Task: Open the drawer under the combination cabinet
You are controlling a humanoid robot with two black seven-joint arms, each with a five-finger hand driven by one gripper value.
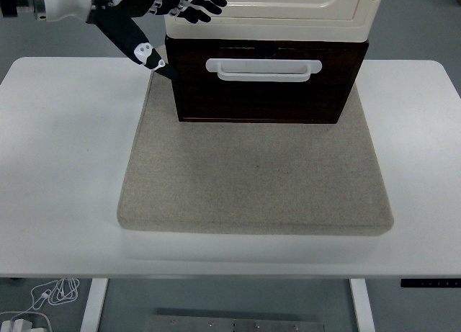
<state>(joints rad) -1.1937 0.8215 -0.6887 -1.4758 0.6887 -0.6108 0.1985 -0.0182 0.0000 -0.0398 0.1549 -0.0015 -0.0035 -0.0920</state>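
A combination cabinet stands at the back of the table on a beige mat (256, 177). Its cream upper part (288, 11) sits over a dark brown drawer (266, 87) with a white bar handle (263, 69). The drawer front sits about flush with the cream part. My left hand (184, 4) comes in from the top left and reaches with spread fingers (205, 1) over the cabinet's upper left corner, its thumb (155, 58) down beside the drawer's left edge. It grasps nothing. The right arm is out of view.
The white table (57, 152) extends to both sides of the mat. Its near edge runs along the bottom, with cables (50, 296) on the floor below at left.
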